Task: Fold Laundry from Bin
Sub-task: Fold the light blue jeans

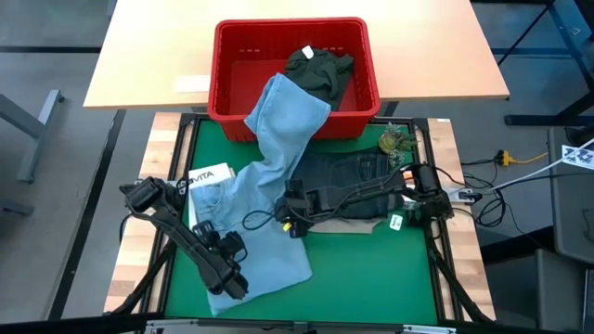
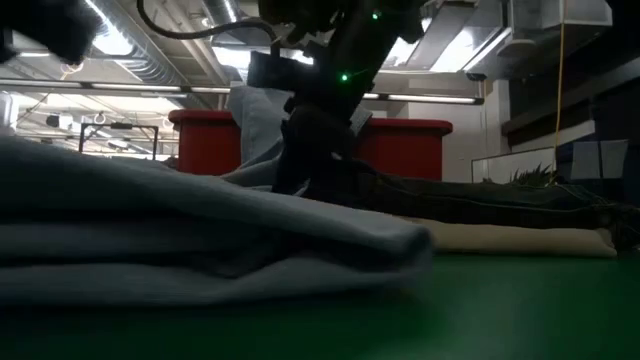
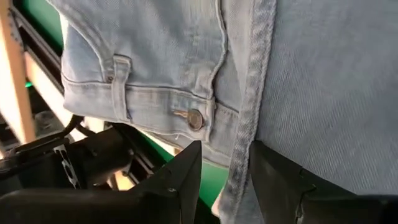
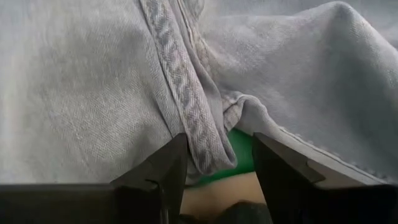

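one metal button [image 3: 194,119], left wrist only

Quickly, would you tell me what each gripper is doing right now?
Left gripper: open at the light blue jeans.
Right gripper: open over the same jeans.

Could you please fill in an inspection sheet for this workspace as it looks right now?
Surface: green mat, bare on the near right.
Job's things: light jeans trail from the red bin onto the mat; olive piece in the bin; dark jeans on a beige piece.
Clutter: white card beside the jeans.
Grippers: left gripper and right gripper each open at a jeans seam.
Cables: loops on the right arm; more off the right edge.
Surroundings: wooden table under the bin.
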Tool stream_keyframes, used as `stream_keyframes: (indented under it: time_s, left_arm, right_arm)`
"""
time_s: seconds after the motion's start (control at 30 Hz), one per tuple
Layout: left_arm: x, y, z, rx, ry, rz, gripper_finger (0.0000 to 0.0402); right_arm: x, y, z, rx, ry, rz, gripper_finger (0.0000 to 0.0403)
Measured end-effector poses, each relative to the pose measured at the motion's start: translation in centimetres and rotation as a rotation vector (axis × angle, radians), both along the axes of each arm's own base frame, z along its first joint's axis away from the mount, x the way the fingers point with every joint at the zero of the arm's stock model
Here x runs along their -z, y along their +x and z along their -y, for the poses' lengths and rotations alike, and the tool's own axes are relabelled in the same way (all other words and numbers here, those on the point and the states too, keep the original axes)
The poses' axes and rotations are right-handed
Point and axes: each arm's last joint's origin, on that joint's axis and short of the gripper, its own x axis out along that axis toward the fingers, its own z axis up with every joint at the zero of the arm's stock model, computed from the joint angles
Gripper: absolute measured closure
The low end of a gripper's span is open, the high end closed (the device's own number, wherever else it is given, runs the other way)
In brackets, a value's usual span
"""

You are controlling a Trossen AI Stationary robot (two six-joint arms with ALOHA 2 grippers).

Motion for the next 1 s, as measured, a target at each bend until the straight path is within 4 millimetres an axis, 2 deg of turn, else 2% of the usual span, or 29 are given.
stream_keyframes:
  time_s: [0.23, 0.43, 0.77, 0.83, 1.0]
  left_arm:
    - [2.6, -0.9, -1.0, -0.014, 0.002, -0.036, 0.0272]
    - [2.4, -1.2, -0.9, 0.011, -0.015, -0.062, 0.0272]
    - [-0.4, -1.9, -1.2, -0.035, -0.066, 0.046, 0.0272]
    - [-1.3, -2.1, -1.4, -0.038, -0.088, 0.074, 0.0272]
    - [-3.7, -2.5, -2.5, -0.045, -0.150, 0.166, 0.0272]
  right_arm:
    - [0.7, 0.0, 1.1, 0.035, -0.025, 0.063, 0.0224]
    - [0.5, 0.1, 1.4, 0.099, -0.116, 0.076, 0.0224]
    - [0.2, 0.0, 1.4, 0.113, -0.137, 0.074, 0.0224]
    - [-0.6, -0.3, 1.3, 0.107, -0.128, 0.087, 0.0224]
    - [-4.3, -1.4, 1.0, 0.080, -0.092, 0.147, 0.0224]
